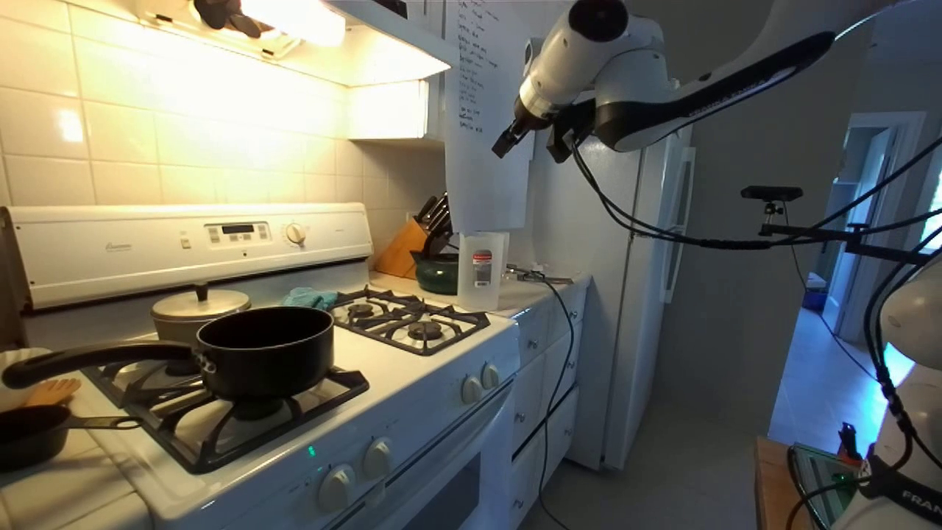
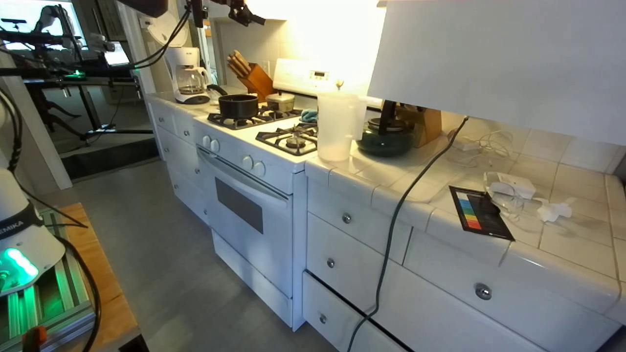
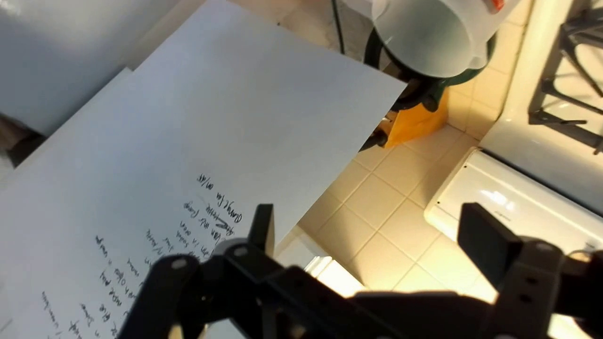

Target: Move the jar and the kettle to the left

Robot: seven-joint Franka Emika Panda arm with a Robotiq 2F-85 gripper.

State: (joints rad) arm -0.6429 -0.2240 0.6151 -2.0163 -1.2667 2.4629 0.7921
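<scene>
Can see the gripper (image 3: 370, 230) with its jaws spread wide, raised well above the level of the stove (image 1: 427, 397). Next outward in the wrist view, can make out a hanging sheet of handwritten paper (image 3: 235, 117), likewise higher than the stove and off to one side of it. On that side, find the jar (image 2: 337, 127), whitish and translucent, with a label partly red, standing upright on the tiled counter (image 2: 577, 239) just beside the stove. Also beside the stove but set nearer its back, find the kettle (image 2: 386, 144), squat and dark green (partly covered by the jar in both exterior views, so cannot tell if touching it). Along the same side of the stove, notice a wooden knife block (image 1: 401, 246). On the stove itself, count a black saucepan (image 1: 268, 361) over a front burner, a lidded pot (image 1: 193, 313) at the back and a bluish cloth (image 1: 309, 297). Past the opposite side of the stove, spot a small black skillet (image 1: 33, 442) and a coffee maker (image 2: 186, 57).
</scene>
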